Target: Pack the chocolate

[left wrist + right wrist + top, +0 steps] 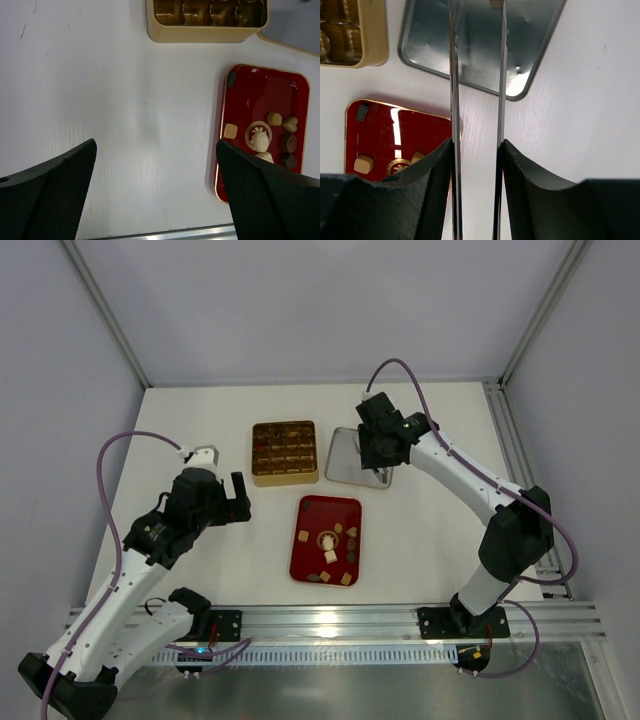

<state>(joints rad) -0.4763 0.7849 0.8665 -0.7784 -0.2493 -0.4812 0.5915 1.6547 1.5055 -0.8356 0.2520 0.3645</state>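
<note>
Several small chocolates (328,545), dark brown, tan and cream-white, lie on a red tray (312,515) at the table's middle. They also show in the left wrist view (274,118) and two in the right wrist view (364,163). A gold gridded box (285,452) stands behind the tray. My right gripper (476,142) holds metal tongs (454,75), whose tips reach over a silver lid (530,35). A small tan bit shows at the tongs' tip at the frame edge. My left gripper (156,145) is open and empty over bare table, left of the tray (250,90).
The silver lid (350,455) lies right of the gold box (205,34), under my right gripper (380,445). A metal rail (330,620) runs along the near table edge. White walls enclose the table at the back and sides.
</note>
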